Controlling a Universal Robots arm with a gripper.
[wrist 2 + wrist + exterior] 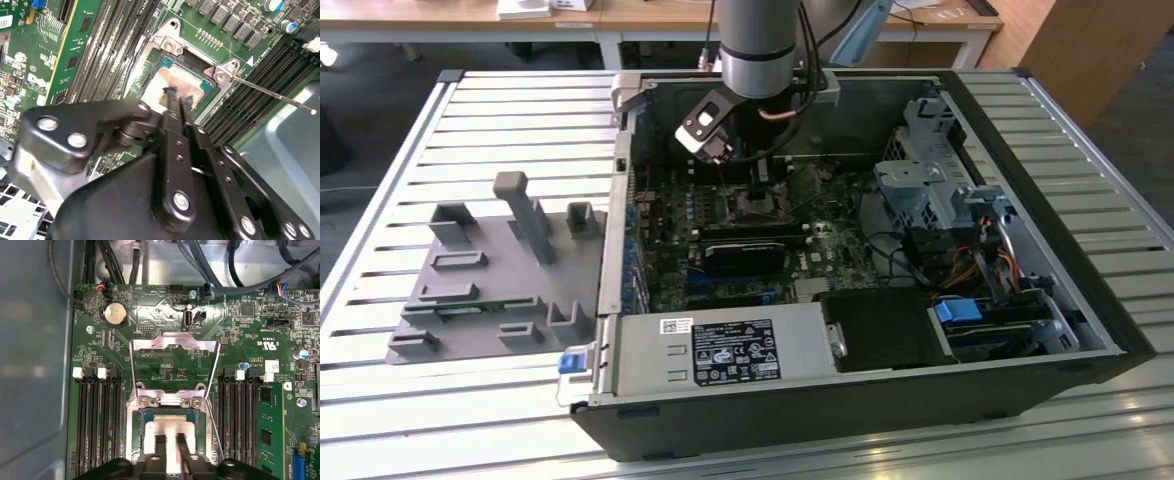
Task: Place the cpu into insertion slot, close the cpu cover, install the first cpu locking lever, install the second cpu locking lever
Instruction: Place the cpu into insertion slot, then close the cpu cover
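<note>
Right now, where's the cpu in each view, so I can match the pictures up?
Exterior view: beneath the tool, too small to make out.
First wrist view: cpu seated in the slot, partly behind the tool.
Second wrist view: cpu in the slot, just past the tool.
Shared landmark: the tool.

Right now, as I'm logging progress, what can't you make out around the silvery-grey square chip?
- Silvery-grey square cpu: near edge under the black gripper, first wrist view.
- Its seating in the silver-rimmed insertion slot: gripper covers half, second wrist view.
- Exterior view: both tiny under the black gripper.
</note>
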